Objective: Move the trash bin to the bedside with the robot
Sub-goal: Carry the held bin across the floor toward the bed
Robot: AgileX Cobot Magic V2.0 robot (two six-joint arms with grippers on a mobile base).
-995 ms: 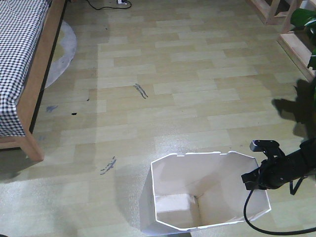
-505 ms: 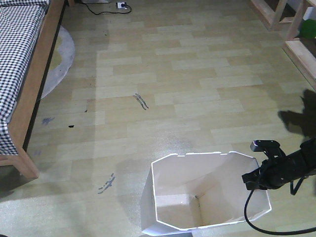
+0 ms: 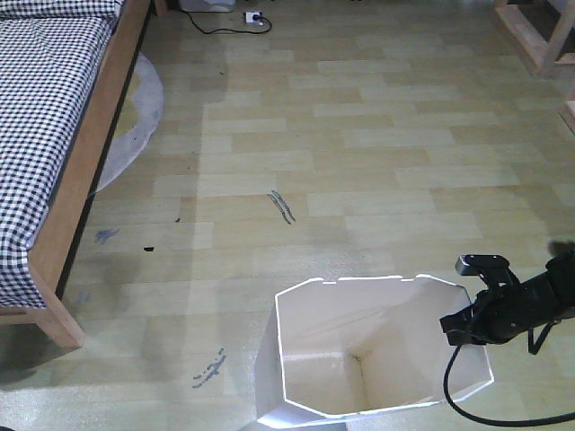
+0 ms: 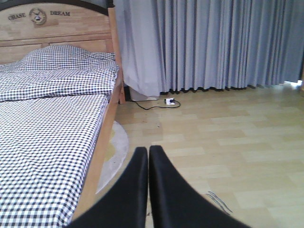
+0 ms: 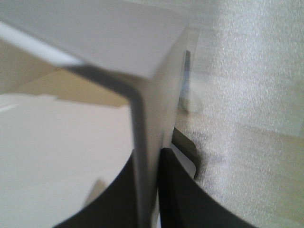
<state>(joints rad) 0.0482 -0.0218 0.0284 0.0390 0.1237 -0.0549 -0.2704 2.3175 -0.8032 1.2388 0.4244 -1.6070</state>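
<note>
1. Trash bin sits at the same spot in the front view as it did half a second ago. The right gripper is also where it was, on the bin's right rim.
2. The room around them has shifted. The bed now fills more of the left side, and its near corner post sits further into the view. The grey scuff marks on the floor and the white power strip have slid to the right. The green plant seen at the right edge one second ago is gone from view.
3. The bin stands upright with its open mouth facing up, and it gets narrower toward the bottom. The long side of its rim runs left to right, from the bed's side to the right arm's side.
4. The bin is over the part of the floor nearest the robot, to the right of the bed's near corner. Bare floor lies between them. I cannot tell if the bin's bottom touches the floor.
5. In the right wrist view, two black fingers sit one on each side of the thin white wall and pinch it. A black cable hangs in a loop from this gripper.
6. The left gripper has its two fingers pressed together with nothing between them. It points at the floor beside the bed, with grey curtains behind.
</note>
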